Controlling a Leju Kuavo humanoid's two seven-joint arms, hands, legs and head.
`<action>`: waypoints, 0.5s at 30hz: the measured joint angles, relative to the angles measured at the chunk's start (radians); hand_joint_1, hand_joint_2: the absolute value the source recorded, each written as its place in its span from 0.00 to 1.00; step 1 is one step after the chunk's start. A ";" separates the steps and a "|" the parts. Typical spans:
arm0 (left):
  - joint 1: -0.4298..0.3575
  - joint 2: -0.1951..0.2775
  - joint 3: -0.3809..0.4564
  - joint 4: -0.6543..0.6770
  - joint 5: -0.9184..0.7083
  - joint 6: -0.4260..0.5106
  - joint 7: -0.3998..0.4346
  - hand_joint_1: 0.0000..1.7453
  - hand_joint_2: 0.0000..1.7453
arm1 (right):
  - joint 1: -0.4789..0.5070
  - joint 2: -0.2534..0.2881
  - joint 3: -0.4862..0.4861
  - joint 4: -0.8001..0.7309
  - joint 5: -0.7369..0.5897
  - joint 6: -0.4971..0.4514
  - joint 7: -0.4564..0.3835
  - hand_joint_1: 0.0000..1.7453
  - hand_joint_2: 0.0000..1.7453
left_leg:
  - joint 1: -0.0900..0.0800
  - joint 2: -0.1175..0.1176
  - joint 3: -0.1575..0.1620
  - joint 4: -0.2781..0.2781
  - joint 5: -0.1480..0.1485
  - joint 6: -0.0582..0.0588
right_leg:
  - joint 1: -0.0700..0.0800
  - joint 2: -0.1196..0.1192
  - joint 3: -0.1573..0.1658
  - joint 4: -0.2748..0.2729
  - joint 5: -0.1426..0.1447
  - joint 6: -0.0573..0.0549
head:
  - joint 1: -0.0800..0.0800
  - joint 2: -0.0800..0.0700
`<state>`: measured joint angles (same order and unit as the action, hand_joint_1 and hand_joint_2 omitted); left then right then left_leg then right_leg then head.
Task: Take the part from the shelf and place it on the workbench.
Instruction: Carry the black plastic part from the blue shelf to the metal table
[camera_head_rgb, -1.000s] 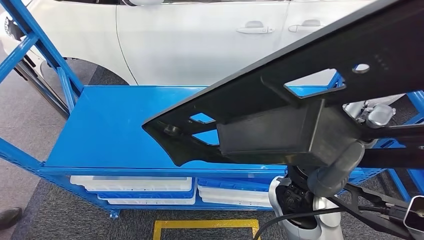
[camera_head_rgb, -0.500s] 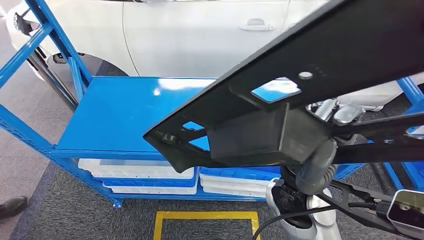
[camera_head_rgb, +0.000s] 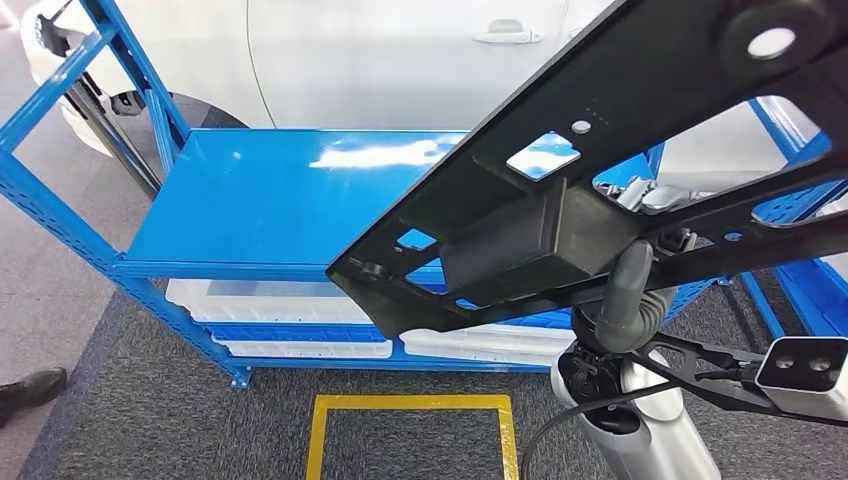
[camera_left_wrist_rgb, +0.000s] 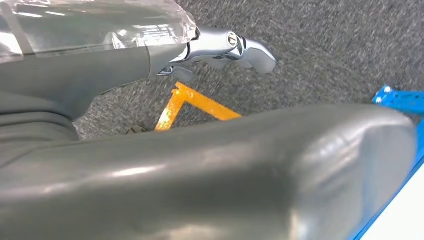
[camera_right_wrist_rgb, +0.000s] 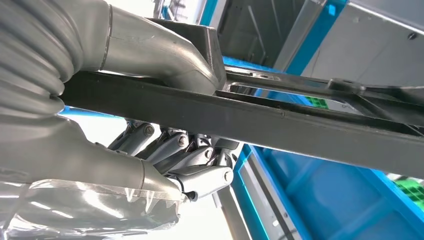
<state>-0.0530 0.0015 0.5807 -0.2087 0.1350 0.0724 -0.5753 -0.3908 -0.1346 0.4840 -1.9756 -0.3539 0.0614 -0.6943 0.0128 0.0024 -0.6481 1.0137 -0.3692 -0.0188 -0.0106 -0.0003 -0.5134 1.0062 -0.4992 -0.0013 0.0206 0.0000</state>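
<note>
The part (camera_head_rgb: 600, 170) is a large flat black plastic panel with cut-outs and a box-shaped block on its underside. It hangs in the air in front of me, slanting up to the right, clear of the blue shelf (camera_head_rgb: 270, 190). My right hand (camera_head_rgb: 628, 290) grips it from below, near the block. In the right wrist view the thick grey thumb lies over the black bar of the part (camera_right_wrist_rgb: 250, 120) and the silver fingers (camera_right_wrist_rgb: 190, 155) curl under it. My left hand (camera_left_wrist_rgb: 220, 47) hangs over the carpet with nothing in it, its fingers apart from the thumb.
The shelf's top board is bare and white bins (camera_head_rgb: 280, 300) sit on the level below. A white car (camera_head_rgb: 400, 60) stands behind the shelf. A yellow taped square (camera_head_rgb: 410, 405) marks the grey carpet. A person's shoe (camera_head_rgb: 30, 385) is at the far left.
The whole picture has shifted, so the camera has moved relative to the shelf. The part has tilted up and to the right in my view, still in my right hand.
</note>
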 joint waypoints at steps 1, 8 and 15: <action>0.002 0.000 0.001 0.000 -0.002 0.000 0.000 0.00 0.00 | -0.001 -0.006 0.000 0.000 0.000 -0.004 0.000 1.00 1.00 | 0.001 -0.001 -0.009 0.016 -0.023 -0.005 | -0.001 -0.002 -0.009 -0.002 0.011 -0.009 | -0.002 0.000; 0.002 0.000 0.002 0.000 -0.009 0.002 0.001 0.00 0.00 | 0.009 -0.017 0.002 0.000 0.009 -0.009 0.000 1.00 1.00 | 0.004 -0.001 -0.024 0.264 -0.170 -0.015 | 0.007 -0.004 -0.111 -0.001 0.092 -0.025 | -0.009 0.000; -0.003 0.003 0.002 -0.001 -0.017 0.002 0.001 0.00 0.00 | 0.006 -0.006 0.006 0.001 0.054 0.008 0.002 1.00 1.00 | -0.009 -0.002 0.169 -0.029 -0.137 0.027 | 0.008 -0.008 -0.147 -0.001 0.147 0.009 | -0.015 0.000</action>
<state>-0.0562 0.0047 0.5829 -0.2098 0.1184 0.0739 -0.5744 -0.3844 -0.1409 0.4896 -1.9749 -0.2999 0.0698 -0.6926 0.0040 0.0007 -0.4790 0.9842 -0.5062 0.0078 -0.0030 -0.0078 -0.6604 1.0056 -0.3517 0.0081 0.0055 0.0001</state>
